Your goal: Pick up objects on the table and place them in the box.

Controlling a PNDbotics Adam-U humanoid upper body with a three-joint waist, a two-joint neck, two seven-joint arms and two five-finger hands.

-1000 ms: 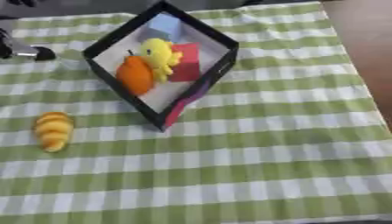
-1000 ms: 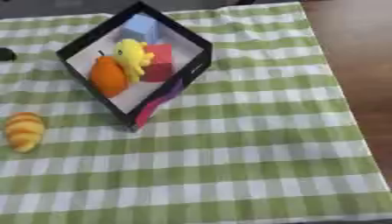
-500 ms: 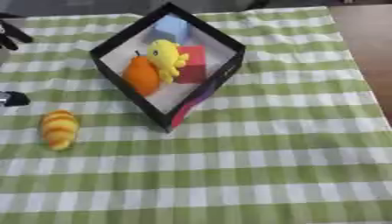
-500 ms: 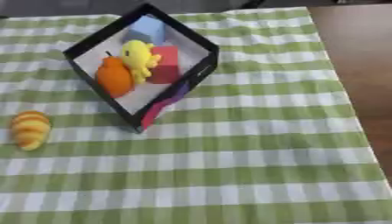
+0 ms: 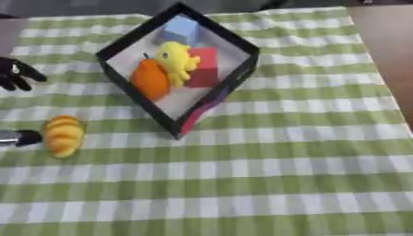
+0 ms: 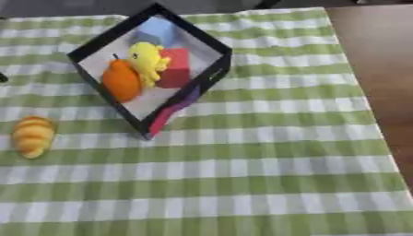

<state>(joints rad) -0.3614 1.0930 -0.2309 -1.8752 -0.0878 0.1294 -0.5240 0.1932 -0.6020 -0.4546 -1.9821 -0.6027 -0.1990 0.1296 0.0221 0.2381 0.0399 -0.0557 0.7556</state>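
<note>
We judge the step in hand to be the grasp of the croissant [image 5: 63, 136], the last loose item, lying on the checked cloth of the worktop [image 5: 282, 175] left of the box [image 5: 242, 44]. Our left hand [image 5: 16, 73] shows at the left edge, fingers open, holding nothing; a dark tip [image 5: 18, 138] is near the croissant's left side. Right hand unseen. We should close across the ridged, rounded middle, lift clear of the rim. Box: black, square, holding an orange fruit [image 5: 151, 80], yellow plush [image 5: 179, 59], red block [image 5: 206, 67], blue block [image 5: 181, 30].
</note>
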